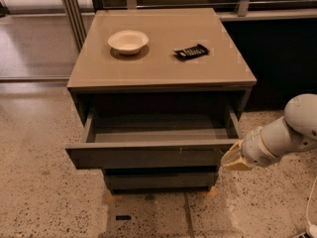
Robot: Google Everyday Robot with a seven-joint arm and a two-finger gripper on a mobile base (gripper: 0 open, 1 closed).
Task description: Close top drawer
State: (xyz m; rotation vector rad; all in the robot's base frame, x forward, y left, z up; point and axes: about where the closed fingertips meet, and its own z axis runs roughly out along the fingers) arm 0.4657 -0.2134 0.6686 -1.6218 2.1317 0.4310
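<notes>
The top drawer is pulled out of the grey-brown cabinet, and its inside looks empty. Its flat front panel has small pale scratch marks right of centre. My gripper is at the end of a white arm coming in from the right. It sits at the right end of the drawer's front panel, at the panel's height, touching or nearly touching it. Its pale tip points left toward the panel.
A white bowl and a black remote-like object lie on the cabinet top. A lower drawer front sits below the open drawer. Speckled floor surrounds the cabinet. Metal posts stand at the back left.
</notes>
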